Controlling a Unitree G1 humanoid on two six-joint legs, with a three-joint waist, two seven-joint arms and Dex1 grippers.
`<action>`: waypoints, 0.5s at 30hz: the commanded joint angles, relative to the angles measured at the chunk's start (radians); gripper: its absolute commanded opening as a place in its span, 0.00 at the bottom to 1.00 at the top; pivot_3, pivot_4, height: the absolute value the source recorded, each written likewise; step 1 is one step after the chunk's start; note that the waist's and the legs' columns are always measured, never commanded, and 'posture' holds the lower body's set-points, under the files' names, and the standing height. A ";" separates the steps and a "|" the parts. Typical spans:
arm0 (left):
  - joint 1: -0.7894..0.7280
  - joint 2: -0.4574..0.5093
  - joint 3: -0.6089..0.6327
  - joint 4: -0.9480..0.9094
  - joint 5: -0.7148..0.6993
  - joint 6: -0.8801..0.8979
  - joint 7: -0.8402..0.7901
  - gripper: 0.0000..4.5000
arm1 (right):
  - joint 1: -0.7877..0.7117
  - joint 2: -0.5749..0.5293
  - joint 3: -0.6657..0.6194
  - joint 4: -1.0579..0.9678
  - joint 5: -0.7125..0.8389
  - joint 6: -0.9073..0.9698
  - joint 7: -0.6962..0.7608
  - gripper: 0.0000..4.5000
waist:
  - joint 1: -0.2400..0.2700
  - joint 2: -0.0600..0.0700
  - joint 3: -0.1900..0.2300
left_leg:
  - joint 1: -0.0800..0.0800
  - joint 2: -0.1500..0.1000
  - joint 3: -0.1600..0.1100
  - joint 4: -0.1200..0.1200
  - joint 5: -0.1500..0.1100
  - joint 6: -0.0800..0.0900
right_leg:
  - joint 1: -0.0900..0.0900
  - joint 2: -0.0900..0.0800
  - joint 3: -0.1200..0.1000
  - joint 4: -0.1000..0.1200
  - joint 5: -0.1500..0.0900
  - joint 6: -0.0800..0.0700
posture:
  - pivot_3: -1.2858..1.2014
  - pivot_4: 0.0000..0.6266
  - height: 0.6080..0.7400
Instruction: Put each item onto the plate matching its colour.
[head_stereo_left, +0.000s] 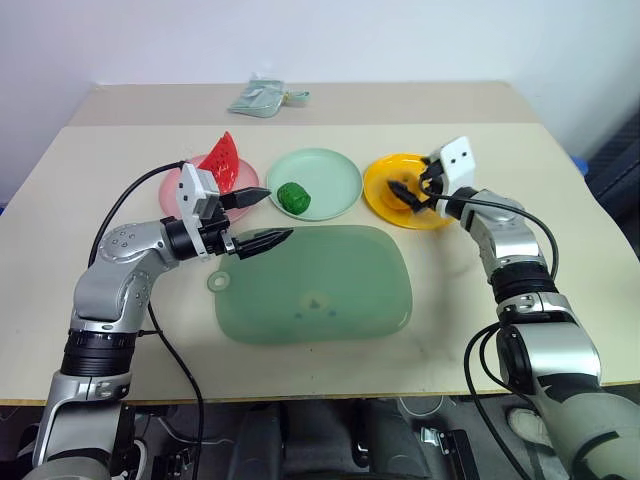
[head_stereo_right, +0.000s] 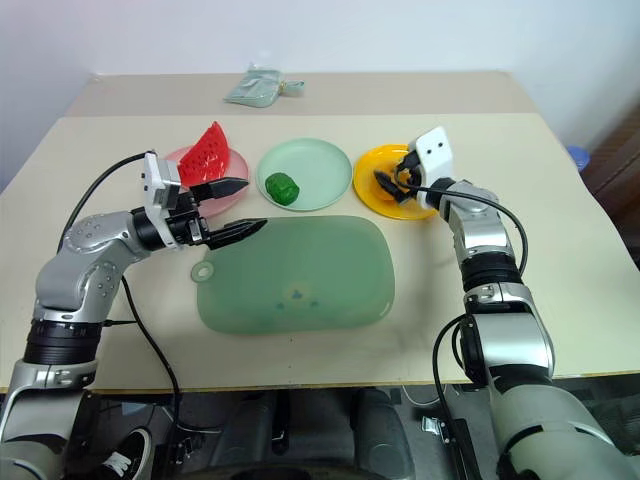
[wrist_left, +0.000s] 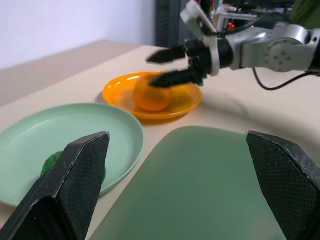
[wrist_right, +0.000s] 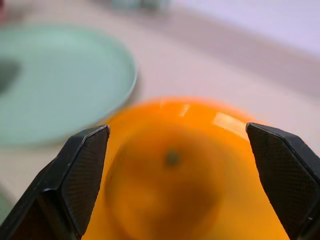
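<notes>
From my head camera, three plates sit in a row across the counter (head_stereo_left: 560, 330): the pink plate (head_stereo_left: 178, 192) at 10 o'clock with the watermelon wedge (head_stereo_left: 226, 162) on it, the mint green plate (head_stereo_left: 330, 172) at 12 with the dark green vegetable (head_stereo_left: 293, 196) near its edge, and the yellow-orange plate (head_stereo_left: 385, 190) at 2. The translucent green mat (head_stereo_left: 320, 285) lies just in front of them. My left gripper (head_stereo_left: 258, 218) hangs wide open between the pink plate and the mat — nothing in it. My right gripper (head_stereo_left: 412, 187) is over the yellow-orange plate, fingers spread.

From my left wrist, my own fingers stand far apart over the mat; at 12 o'clock the orange fruit (wrist_left: 151, 94) rests on its plate, my right gripper's fingers beside and above it.

From my right wrist, the orange fruit lies between my parted fingers — whether they touch it, I cannot tell.
</notes>
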 joint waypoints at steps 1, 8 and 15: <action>-0.022 0.023 0.040 -0.029 -0.035 -0.037 -0.055 1.00 | 0.034 0.018 -0.066 -0.218 0.166 -0.017 0.151 0.99 | 0.000 0.000 0.000 | 0.000 0.000 0.000 0.000 0.000 0.000 | 0.000 0.000 0.000 0.000 0.000 0.000 | 0.52 0.24 1.00; 0.003 0.098 0.102 0.054 -0.055 -0.080 -0.163 1.00 | 0.382 -0.150 0.036 -0.786 0.402 0.206 0.563 0.99 | 0.014 0.000 0.000 | 0.000 0.000 0.000 0.000 0.000 0.000 | 0.001 -0.001 -0.001 -0.001 0.000 0.000 | 0.52 0.24 1.00; 0.140 0.211 0.177 0.084 -0.102 -0.078 -0.328 1.00 | 0.550 -0.255 0.029 -0.970 0.452 0.261 0.640 0.99 | -0.001 0.000 0.000 | 0.002 0.001 0.000 0.000 0.000 0.000 | 0.002 0.001 0.000 0.000 -0.001 -0.001 | 0.52 0.24 1.00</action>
